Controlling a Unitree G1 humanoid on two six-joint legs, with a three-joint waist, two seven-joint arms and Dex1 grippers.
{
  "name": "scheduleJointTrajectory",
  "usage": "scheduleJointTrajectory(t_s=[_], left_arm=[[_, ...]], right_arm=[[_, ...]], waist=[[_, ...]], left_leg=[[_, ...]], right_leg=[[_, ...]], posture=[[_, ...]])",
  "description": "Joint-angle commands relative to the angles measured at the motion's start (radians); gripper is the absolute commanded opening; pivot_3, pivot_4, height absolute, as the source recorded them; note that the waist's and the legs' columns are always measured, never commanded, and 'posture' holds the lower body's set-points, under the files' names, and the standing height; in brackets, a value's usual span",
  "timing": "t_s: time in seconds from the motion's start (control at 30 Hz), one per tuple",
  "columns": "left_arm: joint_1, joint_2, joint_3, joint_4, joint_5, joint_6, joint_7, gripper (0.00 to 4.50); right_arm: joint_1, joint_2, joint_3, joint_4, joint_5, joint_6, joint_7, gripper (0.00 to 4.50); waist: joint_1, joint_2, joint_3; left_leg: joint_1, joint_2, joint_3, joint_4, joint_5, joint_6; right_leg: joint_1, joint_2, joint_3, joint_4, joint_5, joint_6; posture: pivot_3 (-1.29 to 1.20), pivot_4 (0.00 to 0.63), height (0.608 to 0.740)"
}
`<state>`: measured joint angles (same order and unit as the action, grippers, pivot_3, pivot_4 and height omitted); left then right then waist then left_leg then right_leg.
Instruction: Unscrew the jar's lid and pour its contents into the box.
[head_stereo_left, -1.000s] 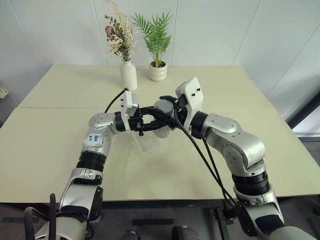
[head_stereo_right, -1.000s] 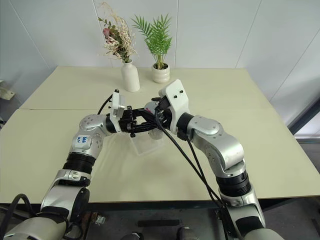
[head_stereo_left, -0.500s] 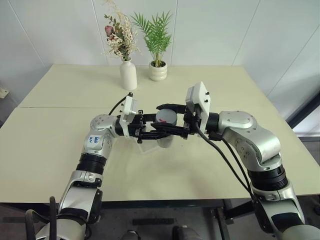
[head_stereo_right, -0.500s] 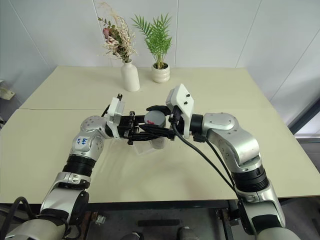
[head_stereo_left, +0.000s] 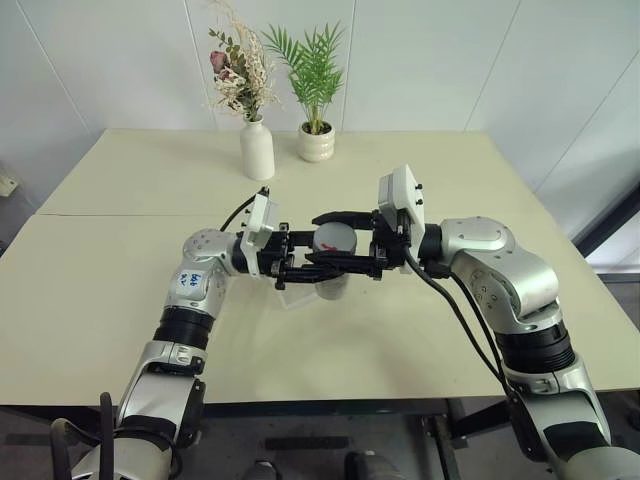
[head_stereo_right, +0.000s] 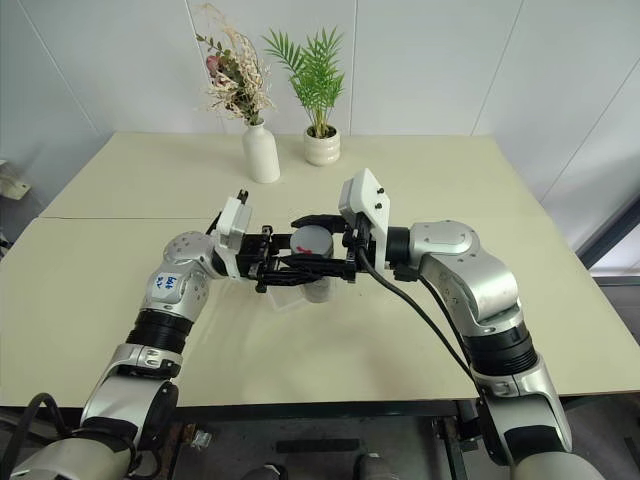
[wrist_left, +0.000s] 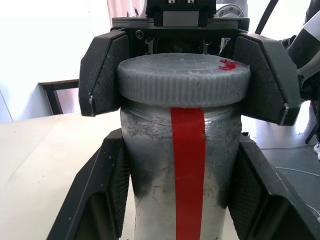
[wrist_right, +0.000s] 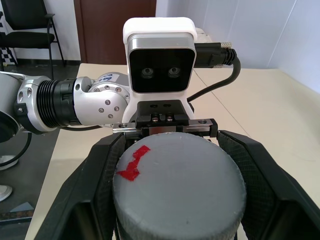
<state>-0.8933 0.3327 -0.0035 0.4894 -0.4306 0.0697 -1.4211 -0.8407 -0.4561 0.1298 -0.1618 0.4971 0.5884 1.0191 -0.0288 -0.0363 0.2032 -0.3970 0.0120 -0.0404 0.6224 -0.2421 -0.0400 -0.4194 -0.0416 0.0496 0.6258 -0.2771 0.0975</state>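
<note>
The silvery-grey jar with a red stripe is held upright just above the table's middle. My left gripper reaches in from the left and is shut on the jar's body, with its fingers pressed on both sides. The grey lid, marked with a red arrow, sits on the jar. My right gripper comes in level from the right and is shut on the lid's ribbed rim. The clear shallow box lies on the table under the jar, partly hidden by my left gripper.
A white vase with dried flowers and a white pot with a green plant stand at the back of the table. Black cables hang from my right wrist. A seam crosses the tabletop on the left.
My right forearm has swung out to the right, so its gripper now lies level around the lid instead of reaching over from behind. Both grippers stay shut on the jar and lid.
</note>
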Motion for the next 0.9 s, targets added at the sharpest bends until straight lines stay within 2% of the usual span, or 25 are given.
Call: scheduleJointTrajectory(t_s=[0.03,0.07,0.1,0.2,0.23,0.9], left_arm=[[-0.022,0.026,0.059,0.038,-0.015,0.023,0.063,2.21],[-0.019,0.025,0.058,0.032,-0.016,0.025,0.064,2.21],[-0.016,0.024,0.056,0.027,-0.016,0.025,0.063,2.21],[-0.013,0.02,0.051,0.016,-0.014,0.029,0.062,2.21],[-0.014,0.019,0.051,0.012,-0.014,0.034,0.063,2.21],[0.01,0.029,0.011,-0.048,0.005,0.016,0.016,2.21]], right_arm=[[-0.02,0.018,0.024,-0.07,0.05,-0.043,0.084,2.65],[-0.02,0.021,0.021,-0.069,0.05,-0.05,0.082,2.65],[-0.021,0.024,0.018,-0.066,0.048,-0.056,0.08,3.39],[-0.026,0.023,0.019,-0.062,0.042,-0.057,0.081,4.31],[-0.032,0.027,0.018,-0.056,0.037,-0.05,0.069,4.47],[-0.086,0.012,0.021,0.022,-0.042,-0.062,0.057,4.47]], waist=[[0.0,0.0,0.0],[0.0,0.0,0.0],[0.0,0.0,0.0],[0.0,0.0,0.0],[0.0,0.0,0.0],[0.001,0.001,0.0]], left_leg=[[0.0,0.0,0.0,0.0,0.0,0.0],[0.0,0.0,0.0,0.0,0.0,0.0],[0.0,0.0,0.0,0.0,0.0,0.0],[0.0,0.0,0.0,0.0,0.0,0.0],[0.0,0.0,0.0,0.0,0.0,0.0],[-0.001,0.0,0.0,0.001,0.0,0.0]], right_leg=[[0.0,0.0,0.0,0.0,0.0,0.0],[0.0,0.0,0.0,0.0,0.0,0.0],[0.0,0.0,0.0,0.0,0.0,0.0],[0.0,0.0,0.0,0.0,0.0,0.0],[0.0,0.0,0.0,0.0,0.0,0.0],[-0.001,0.0,0.0,0.001,0.0,0.0]], posture=[[0.0,0.15,0.74],[0.0,0.15,0.74],[0.0,0.15,0.74],[0.0,0.15,0.74],[0.0,0.15,0.74],[0.0,0.15,0.74]])
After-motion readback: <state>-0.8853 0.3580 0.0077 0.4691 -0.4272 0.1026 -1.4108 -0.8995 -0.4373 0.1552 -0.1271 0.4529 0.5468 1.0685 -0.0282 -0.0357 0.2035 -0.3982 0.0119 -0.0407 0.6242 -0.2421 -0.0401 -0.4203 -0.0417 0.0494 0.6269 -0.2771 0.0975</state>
